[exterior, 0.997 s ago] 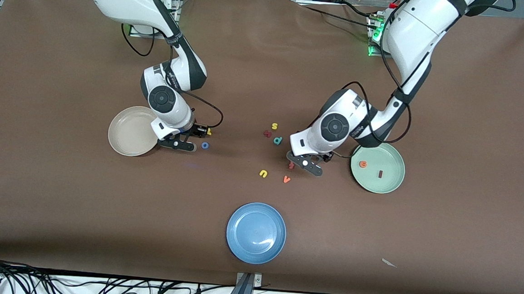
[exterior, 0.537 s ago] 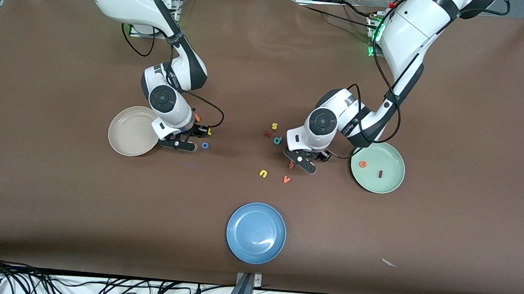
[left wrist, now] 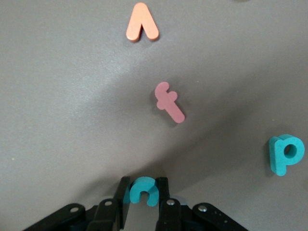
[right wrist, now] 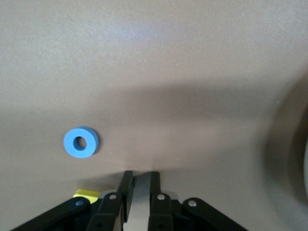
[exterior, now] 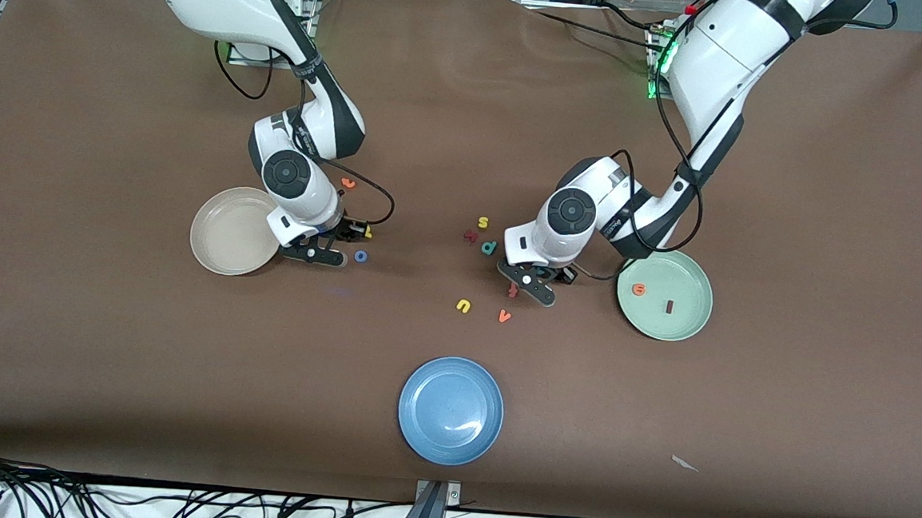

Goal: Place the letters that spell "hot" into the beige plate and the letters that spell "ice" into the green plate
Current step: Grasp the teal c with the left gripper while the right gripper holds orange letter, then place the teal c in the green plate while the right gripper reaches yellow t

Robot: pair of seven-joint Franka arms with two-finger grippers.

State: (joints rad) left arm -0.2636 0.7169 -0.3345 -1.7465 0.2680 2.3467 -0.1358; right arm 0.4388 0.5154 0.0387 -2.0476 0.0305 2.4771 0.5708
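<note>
Left gripper low at the table, clamped on flat teal foam c, beside smooth round green plate. Right gripper beside beige plate, grip can't be told; blue ring o and yellow h close by.

A matt brown paper-like sheet covers the table, the small teal c-shaped letter, pink f-shaped letter and blue ring-shaped letter look like soft, matt foam, and the round blue plate shows a smooth, glossy glaze.
</note>
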